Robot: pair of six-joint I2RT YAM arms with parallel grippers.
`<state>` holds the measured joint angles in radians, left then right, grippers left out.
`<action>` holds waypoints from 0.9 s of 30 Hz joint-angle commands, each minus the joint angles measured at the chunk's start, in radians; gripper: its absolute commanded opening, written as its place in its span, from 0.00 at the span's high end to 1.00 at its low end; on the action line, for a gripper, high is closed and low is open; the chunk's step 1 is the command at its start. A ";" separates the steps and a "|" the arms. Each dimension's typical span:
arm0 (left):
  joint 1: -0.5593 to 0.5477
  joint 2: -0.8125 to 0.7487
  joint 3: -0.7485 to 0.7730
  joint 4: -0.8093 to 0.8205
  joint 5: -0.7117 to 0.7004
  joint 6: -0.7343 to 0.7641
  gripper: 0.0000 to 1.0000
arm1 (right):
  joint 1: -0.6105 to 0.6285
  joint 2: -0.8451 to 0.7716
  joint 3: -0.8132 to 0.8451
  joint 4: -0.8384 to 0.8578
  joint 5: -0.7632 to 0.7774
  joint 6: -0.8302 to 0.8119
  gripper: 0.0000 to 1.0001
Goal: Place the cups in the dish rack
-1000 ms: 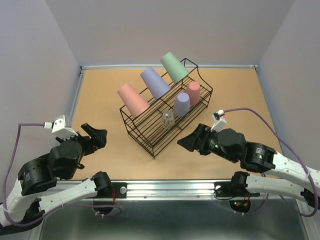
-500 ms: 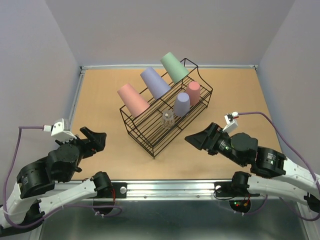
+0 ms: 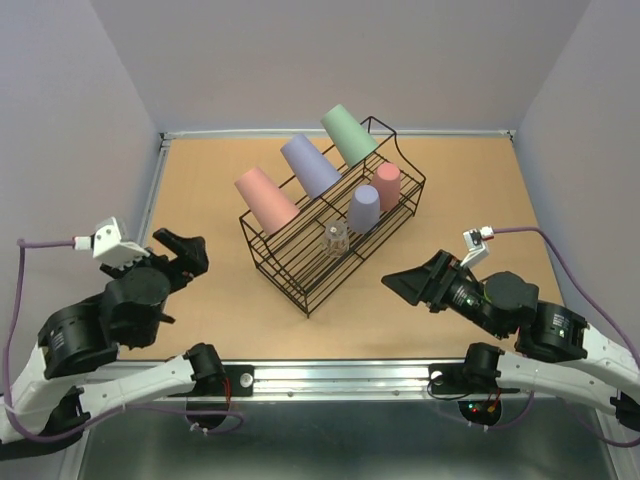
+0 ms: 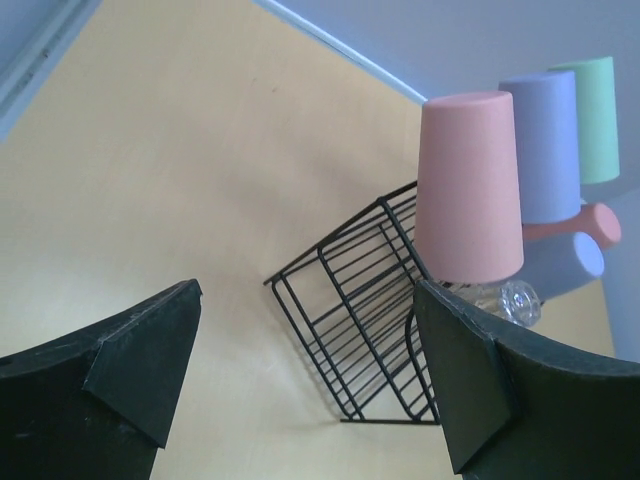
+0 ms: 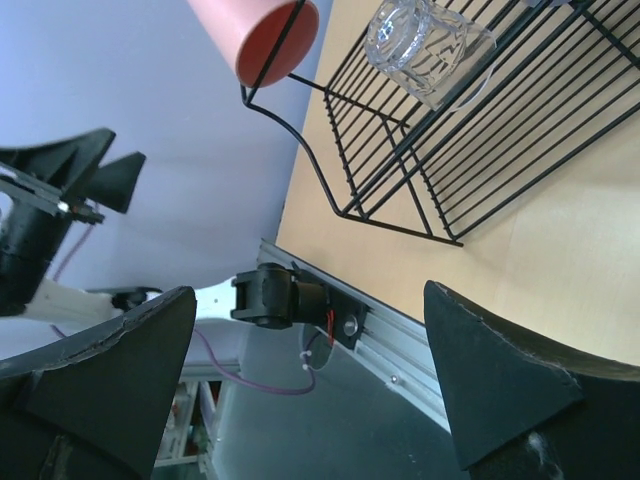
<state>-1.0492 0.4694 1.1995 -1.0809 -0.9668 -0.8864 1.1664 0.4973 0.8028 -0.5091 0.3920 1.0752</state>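
Observation:
All six cups stand upside down in the black wire dish rack (image 3: 301, 277). The large pink (image 3: 265, 199), lavender (image 3: 310, 165) and green (image 3: 349, 134) cups are along its left side. The small pink (image 3: 387, 186), small lavender (image 3: 364, 208) and tiny clear (image 3: 335, 238) cups are along its right side. My left gripper (image 3: 186, 248) is open and empty, left of the rack. My right gripper (image 3: 393, 284) is open and empty, right of the rack's near end. The left wrist view shows the rack (image 4: 350, 320) and large pink cup (image 4: 468, 190). The right wrist view shows the clear cup (image 5: 425, 45).
The rack lies diagonally on the tan table (image 3: 200, 180), ringed by a raised metal rim (image 3: 340, 372) and grey walls. The right wrist view shows the rack's near corner (image 5: 400, 200), the table's front rail (image 5: 400, 330) and my left arm (image 5: 45, 200) beyond.
Both arms have drawn back from the rack. The right gripper moved right. The left gripper moved left. The cups and rack stayed put.

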 commanded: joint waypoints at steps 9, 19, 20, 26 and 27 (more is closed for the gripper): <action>-0.051 0.208 -0.041 0.352 -0.142 0.286 0.01 | 0.004 0.026 0.147 -0.078 -0.050 -0.282 0.00; 0.702 0.310 -0.241 0.791 0.555 0.659 0.01 | 0.004 0.101 0.242 -0.232 -0.082 -0.351 0.00; 0.851 0.327 -0.283 0.850 0.668 0.671 0.01 | 0.006 0.103 0.248 -0.262 -0.062 -0.341 0.00; 1.159 0.469 -0.379 1.050 0.780 0.684 0.01 | 0.003 0.104 0.251 -0.321 0.010 -0.304 0.00; 1.190 0.486 -0.388 1.073 0.765 0.682 0.01 | 0.004 0.115 0.263 -0.330 0.018 -0.299 0.00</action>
<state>0.0704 0.9016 0.8391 -0.2134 -0.3080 -0.2523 1.1664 0.6037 0.9871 -0.7879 0.3450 0.7654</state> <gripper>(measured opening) 0.986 0.998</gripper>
